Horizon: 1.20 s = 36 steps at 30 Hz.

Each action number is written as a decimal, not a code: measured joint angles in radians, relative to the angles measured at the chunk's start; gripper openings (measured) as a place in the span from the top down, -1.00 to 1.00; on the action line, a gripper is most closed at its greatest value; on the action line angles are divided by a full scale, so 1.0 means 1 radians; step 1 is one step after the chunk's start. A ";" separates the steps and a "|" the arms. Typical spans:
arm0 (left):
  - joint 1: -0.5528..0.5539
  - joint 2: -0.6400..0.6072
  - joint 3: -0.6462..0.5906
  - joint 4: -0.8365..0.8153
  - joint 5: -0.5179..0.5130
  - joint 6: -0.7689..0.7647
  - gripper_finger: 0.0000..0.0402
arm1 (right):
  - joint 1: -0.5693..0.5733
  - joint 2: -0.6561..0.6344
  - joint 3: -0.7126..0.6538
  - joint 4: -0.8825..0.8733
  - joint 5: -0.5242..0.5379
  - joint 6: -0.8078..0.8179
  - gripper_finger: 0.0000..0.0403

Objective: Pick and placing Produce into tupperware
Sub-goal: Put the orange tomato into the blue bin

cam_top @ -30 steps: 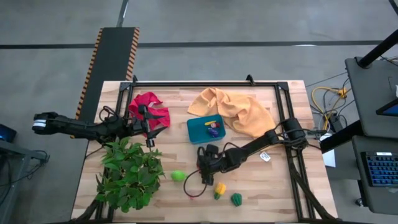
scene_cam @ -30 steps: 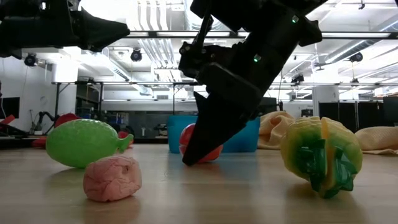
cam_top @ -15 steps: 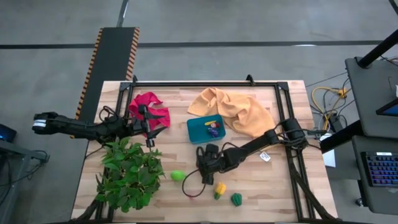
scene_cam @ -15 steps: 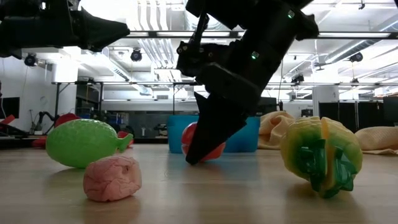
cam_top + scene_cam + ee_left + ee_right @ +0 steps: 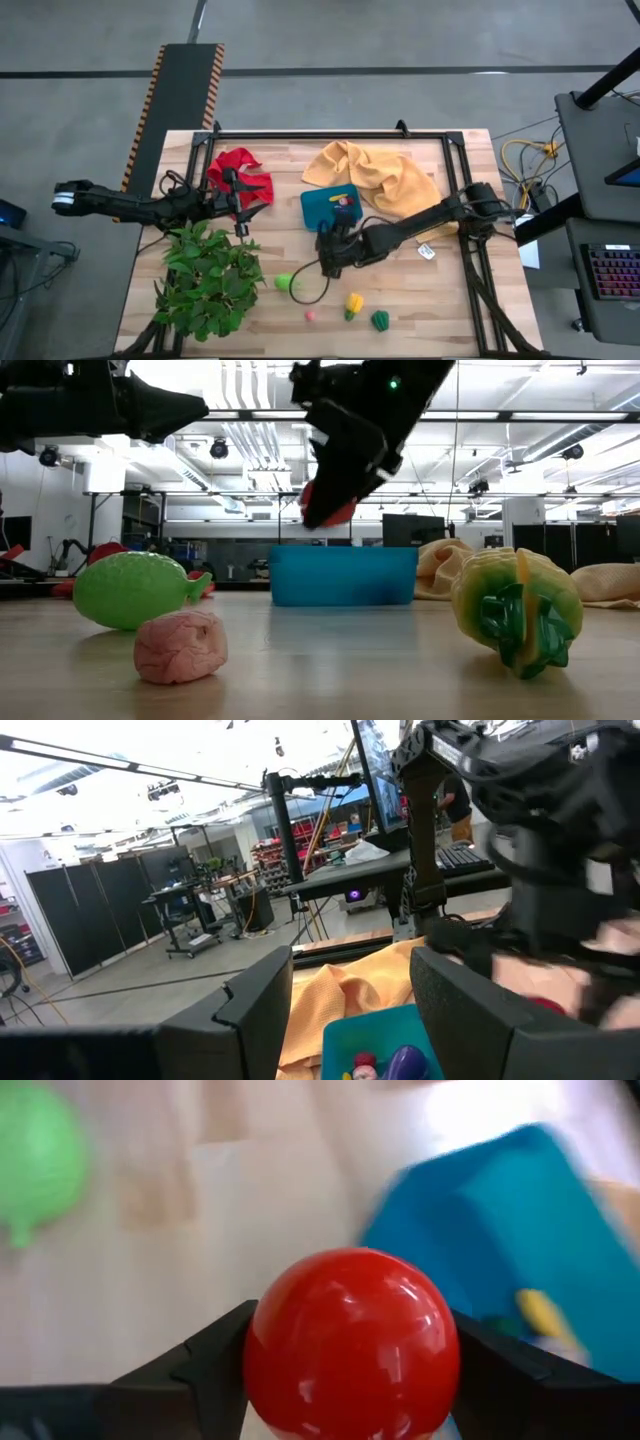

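Landmark: the tupperware (image 5: 343, 574), teal-blue, mid-table.

Nearest the low camera, in front of the tupperware: pink piece (image 5: 181, 645), light green piece (image 5: 133, 589) to one side, yellow piece with green leaves (image 5: 517, 611) to the other. All three rest on the wooden table (image 5: 450, 300). The dark green piece (image 5: 380, 320) shows only from above, beside the yellow one.

Change: a second ago the right gripper (image 5: 350, 1410) was down at the table in front of the tupperware, closing around the red ball (image 5: 351, 1342). Now it is lifted off the wood, above wall height, fingers clamped on either side of the ball. Pick looks done; the carry to the tupperware appears under way, release yet to come.

Inside the tupperware: yellow, red and purple pieces, seen from the left wrist and above.

Beyond: mustard cloth (image 5: 372, 172) just behind the tupperware, red cloth (image 5: 240, 172) off to its left. The left gripper (image 5: 240, 205) hangs near the red cloth; its fingers (image 5: 260, 1010) stand apart, holding nothing. Leafy plant (image 5: 205, 280) well left.

Hard to make out: the right wrist view is blurred by motion, and the tupperware's contents there are barely readable. From above, the arm covers the ball. Whether the ball has cleared the near wall, cannot tell.
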 joint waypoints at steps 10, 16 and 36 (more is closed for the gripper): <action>0.000 -0.001 0.000 -0.001 0.000 0.000 0.06 | -0.129 -0.117 -0.006 -0.044 0.021 -0.118 -0.21; 0.000 0.000 0.000 -0.001 0.000 0.000 0.06 | -0.231 -0.120 -0.021 -0.094 -0.027 -0.157 -0.22; 0.000 0.000 0.000 -0.001 -0.001 0.000 0.06 | -0.375 -0.120 -0.179 -0.074 -0.131 -0.150 -0.35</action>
